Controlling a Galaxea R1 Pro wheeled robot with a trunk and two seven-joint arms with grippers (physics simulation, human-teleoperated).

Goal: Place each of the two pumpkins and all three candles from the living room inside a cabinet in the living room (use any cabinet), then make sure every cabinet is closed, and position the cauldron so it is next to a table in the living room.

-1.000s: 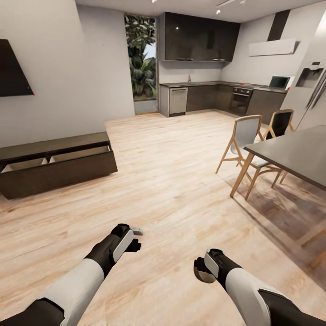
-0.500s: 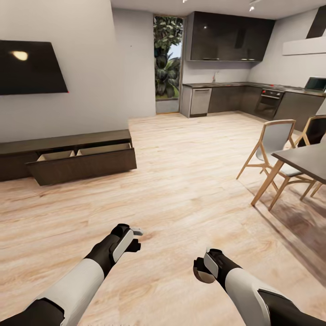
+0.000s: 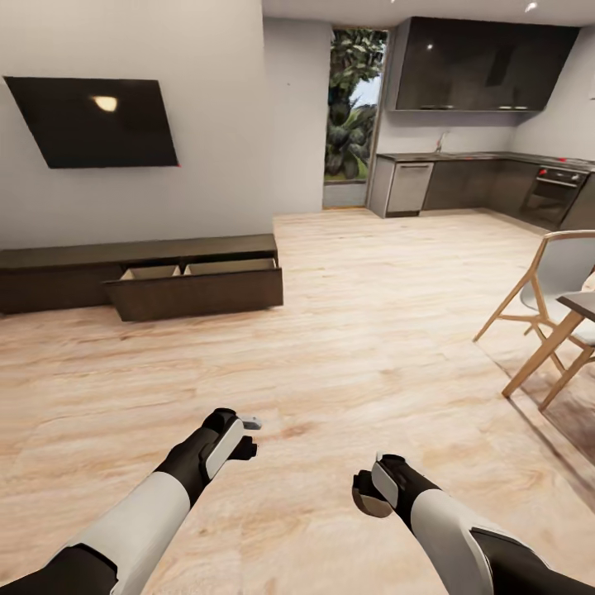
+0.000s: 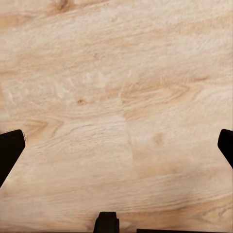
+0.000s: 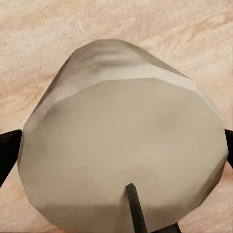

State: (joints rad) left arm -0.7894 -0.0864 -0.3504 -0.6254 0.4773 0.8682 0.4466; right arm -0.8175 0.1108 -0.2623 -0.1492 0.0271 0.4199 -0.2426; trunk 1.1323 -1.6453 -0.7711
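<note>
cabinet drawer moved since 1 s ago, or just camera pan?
No. The open drawer keeps its place against the cabinet and wall; the whole view shifted, so the camera turned.

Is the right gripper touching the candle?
Touching. In the right wrist view the candle sits between the right gripper's fingertips, which meet its sides.

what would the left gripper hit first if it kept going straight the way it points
Most likely the wooden floor: the left gripper points at bare planks between its open fingers, with nothing in between, though depth is unclear.
</note>
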